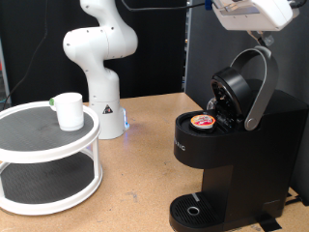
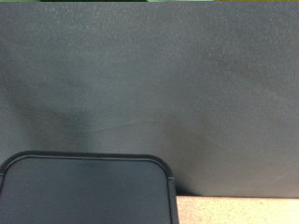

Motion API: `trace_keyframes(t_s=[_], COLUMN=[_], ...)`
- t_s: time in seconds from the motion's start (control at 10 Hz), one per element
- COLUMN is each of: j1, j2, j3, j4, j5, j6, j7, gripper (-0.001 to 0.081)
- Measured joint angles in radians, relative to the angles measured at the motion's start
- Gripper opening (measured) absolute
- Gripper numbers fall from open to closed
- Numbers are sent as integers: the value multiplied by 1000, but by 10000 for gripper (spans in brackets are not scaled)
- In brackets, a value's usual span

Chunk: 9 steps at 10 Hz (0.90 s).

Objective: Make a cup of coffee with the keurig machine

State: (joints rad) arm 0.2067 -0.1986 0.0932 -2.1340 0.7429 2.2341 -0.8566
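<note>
The keurig machine (image 1: pixel 232 155) stands at the exterior view's right with its top lid (image 1: pixel 232 92) tilted open and its silver-grey handle (image 1: pixel 259 87) raised. A small pod with a red-marked lid (image 1: pixel 203 121) sits in the open chamber. The white cup (image 1: pixel 69 110) stands upright on the top tier of a round white shelf (image 1: pixel 29 145) at the left, far from the machine. The drip base (image 1: pixel 198 210) is bare. My gripper (image 1: pixel 253 17) hangs at the top right edge, above the raised handle, holding nothing visible. The wrist view shows no fingers, but a black rounded-corner surface (image 2: pixel 84 191) at the lower left.
The white arm's base (image 1: pixel 101 72) stands on the wooden table (image 1: pixel 145 164) between shelf and machine. A dark backdrop (image 2: pixel 149 84) stands behind the machine and fills most of the wrist view, with a strip of table (image 2: pixel 238 210) below it.
</note>
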Motion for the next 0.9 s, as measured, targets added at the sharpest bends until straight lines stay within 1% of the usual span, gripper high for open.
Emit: trace_keyframes(t_s=[0.5,0.9], j1=[2,2], j2=[3,19], j3=[5,8], j4=[3,3], j5=[8,2], j6=[0,-3], j7=[-2,-2], gripper=[4,4])
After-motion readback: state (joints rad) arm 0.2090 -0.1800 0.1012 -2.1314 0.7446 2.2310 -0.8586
